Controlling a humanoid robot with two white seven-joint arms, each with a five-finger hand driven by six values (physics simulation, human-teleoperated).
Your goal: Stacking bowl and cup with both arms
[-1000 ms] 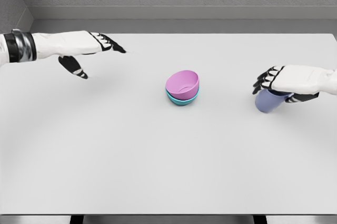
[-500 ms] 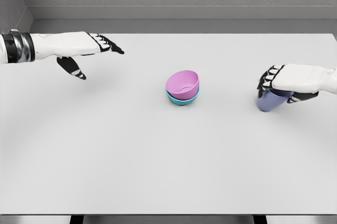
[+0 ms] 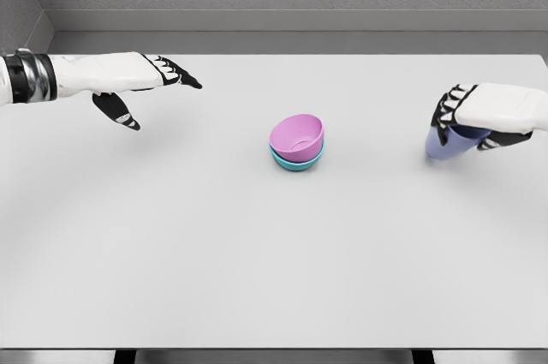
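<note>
Gripping the lavender-blue plastic cup point(image 3: 447, 142) from above, the right hand point(image 3: 479, 116) has its dark fingers point(image 3: 443, 114) curled round the cup's upper part, at the right side of the white worktop point(image 3: 257, 261). Cup tilted; cannot tell whether its base touches the surface. Pink round bowl point(image 3: 297, 135) sits nested in a teal round bowl point(image 3: 294, 163) near worktop centre, well apart from the cup. Left hand point(image 3: 141, 81) hovers over the far left, fingers extended and spread, holding nothing.
</note>
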